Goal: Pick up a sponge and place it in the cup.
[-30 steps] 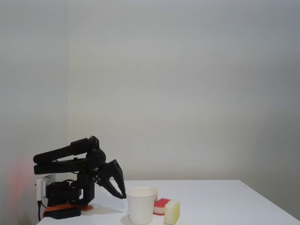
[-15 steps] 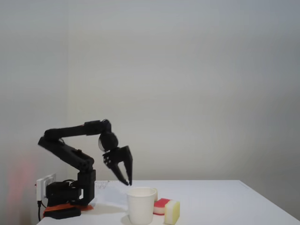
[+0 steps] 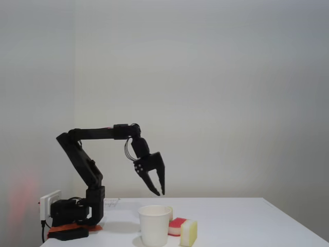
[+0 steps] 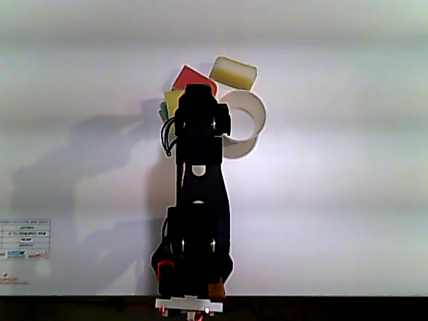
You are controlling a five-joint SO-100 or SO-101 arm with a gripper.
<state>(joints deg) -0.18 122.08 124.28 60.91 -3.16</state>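
The white paper cup (image 3: 154, 226) stands on the table near the front; from above, the arm covers part of the cup (image 4: 250, 110). In the other view the small pale yellow sponge (image 4: 171, 100) pokes out from under the arm, left of the cup. My gripper (image 3: 160, 193) hangs in the air above and slightly behind the cup's rim, fingertips pointing down. Its jaws are a little apart and hold nothing. Seen from above, the black wrist (image 4: 200, 114) hides the fingers.
A red-topped sponge (image 3: 177, 224) (image 4: 193, 77) and a thicker cream-yellow block (image 3: 188, 232) (image 4: 233, 72) lie just beside the cup. The arm's base (image 3: 72, 216) and a white socket box (image 3: 50, 202) sit at the table's left. A printed label (image 4: 25, 239) lies flat on the table.
The arm has unfolded from a low, tucked pose. The gripper rose from beside the cup's rim and moved right, ending above the cup.
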